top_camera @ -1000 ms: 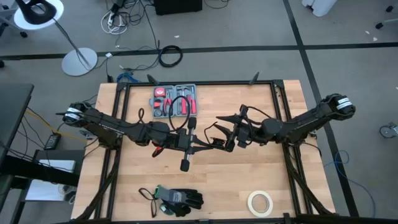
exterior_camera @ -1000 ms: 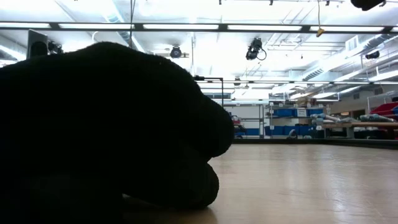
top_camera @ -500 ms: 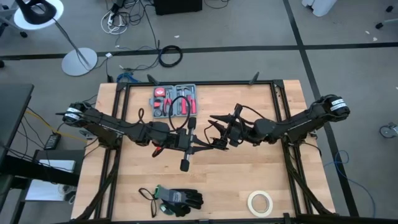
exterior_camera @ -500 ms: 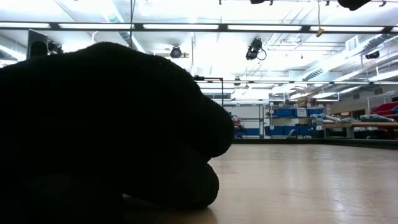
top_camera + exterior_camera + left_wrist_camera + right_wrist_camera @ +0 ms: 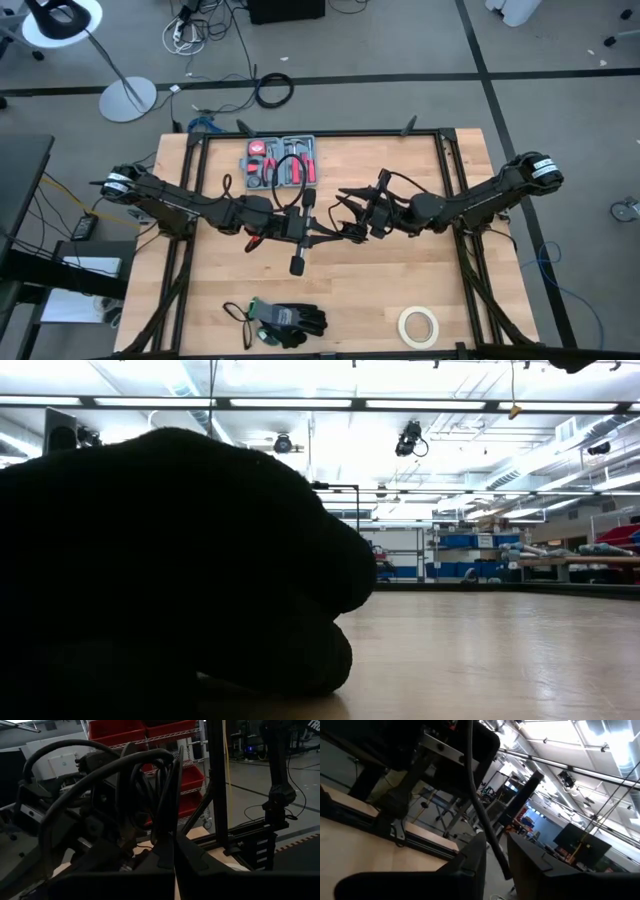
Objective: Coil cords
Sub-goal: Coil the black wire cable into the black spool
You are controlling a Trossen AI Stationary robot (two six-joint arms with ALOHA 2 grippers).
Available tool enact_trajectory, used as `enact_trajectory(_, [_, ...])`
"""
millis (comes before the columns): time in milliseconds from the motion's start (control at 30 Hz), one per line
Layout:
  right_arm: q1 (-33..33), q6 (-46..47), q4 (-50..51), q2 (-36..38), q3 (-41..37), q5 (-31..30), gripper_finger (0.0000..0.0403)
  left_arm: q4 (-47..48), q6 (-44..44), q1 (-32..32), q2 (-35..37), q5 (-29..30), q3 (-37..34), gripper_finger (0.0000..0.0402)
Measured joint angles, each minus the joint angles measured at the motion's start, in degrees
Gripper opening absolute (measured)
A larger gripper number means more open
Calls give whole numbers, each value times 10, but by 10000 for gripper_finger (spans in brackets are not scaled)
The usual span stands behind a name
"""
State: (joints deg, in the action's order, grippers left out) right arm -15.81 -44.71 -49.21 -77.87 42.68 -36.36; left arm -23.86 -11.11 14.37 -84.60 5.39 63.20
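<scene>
Holding the cord [image 5: 150, 785] above mid-table, I have my left gripper [image 5: 312, 236] clamped tight on its loops, while my right gripper [image 5: 350, 228] meets it, fingers [image 5: 470, 857] narrowly parted around a strand [image 5: 485, 827].

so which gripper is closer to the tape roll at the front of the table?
Right. The right gripper hangs over mid-table, diagonally back from the tape roll. The left gripper, shut, sits just beyond it toward the left arm's side, slightly farther from the roll.
</scene>
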Motion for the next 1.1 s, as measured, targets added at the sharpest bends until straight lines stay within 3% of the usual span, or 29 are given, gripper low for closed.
enact_trajectory(167, [1, 0, 2, 0, 0, 0, 65, 0, 1, 0, 0, 0, 0, 0])
enact_trajectory(333, [0, 6, 14, 0, 0, 0, 9, 1, 6, 0, 0, 0, 0, 0])
enact_trajectory(733, [-19, 27, 31, 0, 0, -41, 2, 2, 9, 0, 0, 0, 0, 0])
enact_trajectory(933, [-5, 101, 50, 0, 0, 41, 1, -7, 9, 0, 0, 0, 0, 0])
enact_trajectory(1100, [-8, 134, 99, 0, 0, 75, 1, -13, 3, 0, 0, 0, 0, 0])
